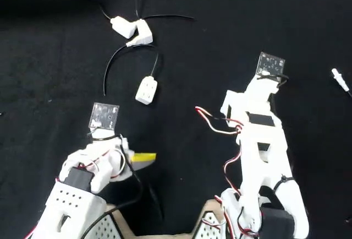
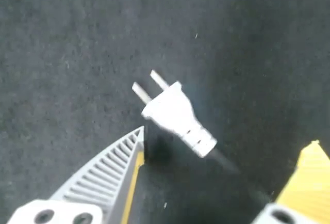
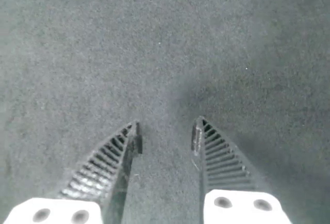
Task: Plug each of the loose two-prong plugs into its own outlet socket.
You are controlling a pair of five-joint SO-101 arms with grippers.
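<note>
Currently the left gripper (image 2: 228,137) stands wide open around a white plug (image 2: 172,111), and the right gripper (image 3: 166,126) is half open and holds nothing.

The plug lies on the black cloth (image 2: 77,38) between the left fingers, just beside the grey finger (image 2: 116,159) and well apart from the yellow one (image 2: 309,170); I cannot tell if the grey one touches it. Its two prongs point away from the gripper, and its black cord runs back between the fingers. The right fingers hang over bare cloth. In the high view a white socket (image 1: 146,90) lies on its cord near the table middle, with nothing in its slots. Farther back two white pieces (image 1: 133,30) lie touching; whether they are plugged together I cannot tell. A small white piece (image 1: 340,79) lies at the right edge.
</note>
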